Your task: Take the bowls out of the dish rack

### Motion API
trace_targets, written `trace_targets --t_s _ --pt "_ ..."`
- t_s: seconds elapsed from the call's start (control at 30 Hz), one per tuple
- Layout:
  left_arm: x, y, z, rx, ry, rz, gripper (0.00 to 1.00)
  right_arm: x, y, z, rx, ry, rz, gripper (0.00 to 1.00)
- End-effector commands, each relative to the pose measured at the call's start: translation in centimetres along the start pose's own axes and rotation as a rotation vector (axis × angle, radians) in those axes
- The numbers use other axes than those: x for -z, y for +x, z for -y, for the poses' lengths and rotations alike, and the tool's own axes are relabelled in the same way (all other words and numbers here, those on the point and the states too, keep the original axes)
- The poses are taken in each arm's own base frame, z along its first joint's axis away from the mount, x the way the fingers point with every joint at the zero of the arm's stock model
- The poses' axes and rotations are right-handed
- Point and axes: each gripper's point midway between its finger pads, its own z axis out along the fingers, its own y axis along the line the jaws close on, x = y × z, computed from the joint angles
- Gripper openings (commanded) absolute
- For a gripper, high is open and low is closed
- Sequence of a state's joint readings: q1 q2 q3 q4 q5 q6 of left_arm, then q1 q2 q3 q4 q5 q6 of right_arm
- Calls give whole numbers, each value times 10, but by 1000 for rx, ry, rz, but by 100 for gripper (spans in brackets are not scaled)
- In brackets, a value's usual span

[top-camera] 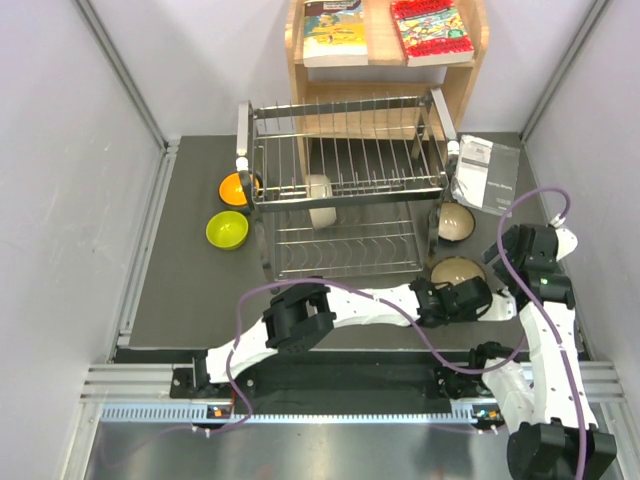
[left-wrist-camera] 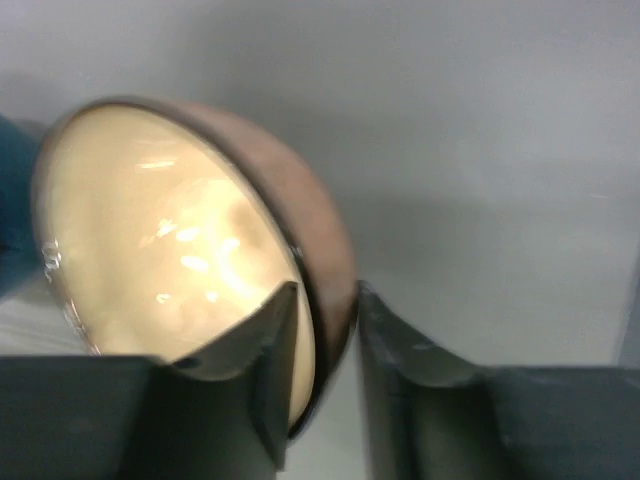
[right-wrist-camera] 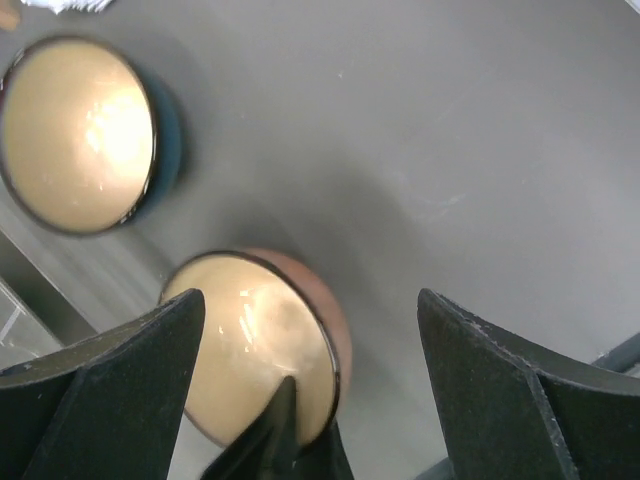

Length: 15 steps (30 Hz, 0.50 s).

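Left hand [left-wrist-camera: 327,295] straddles tan bowl [left-wrist-camera: 170,230] rim, grip unclear in blur; right hand [right-wrist-camera: 310,300] wide open, empty.

Bowls, five: pinkish-tan bowl [top-camera: 458,268] with its rim between the left gripper [left-wrist-camera: 328,297] jaws; teal-blue bowl [top-camera: 455,222] just past them; cream-white bowl [top-camera: 320,200], orange bowl [top-camera: 236,188] and lime-yellow bowl [top-camera: 227,230] well apart from both sets of jaws. Dish rack [top-camera: 390,185], one. Books, two: yellow book [top-camera: 335,38], red book [top-camera: 432,32]. Wooden shelf [top-camera: 470,85], one. Leaflet [top-camera: 486,173], one. Grippers, two; right gripper [right-wrist-camera: 310,297] jaws over the pinkish-tan bowl.
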State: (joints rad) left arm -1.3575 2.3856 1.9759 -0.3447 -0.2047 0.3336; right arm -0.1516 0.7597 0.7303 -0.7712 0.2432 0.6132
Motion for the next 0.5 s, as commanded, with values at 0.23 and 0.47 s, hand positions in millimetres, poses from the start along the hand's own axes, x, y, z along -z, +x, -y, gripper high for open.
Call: trace_targets --t_s 0.23,0.47 --pt "12 -44 -61 44 -172 170 49 -6 -21 -5 -17 -6 54 87" --pt "56 -55 -76 111 -219 305 55 -10 -16 -7 -20 -17 43 87"
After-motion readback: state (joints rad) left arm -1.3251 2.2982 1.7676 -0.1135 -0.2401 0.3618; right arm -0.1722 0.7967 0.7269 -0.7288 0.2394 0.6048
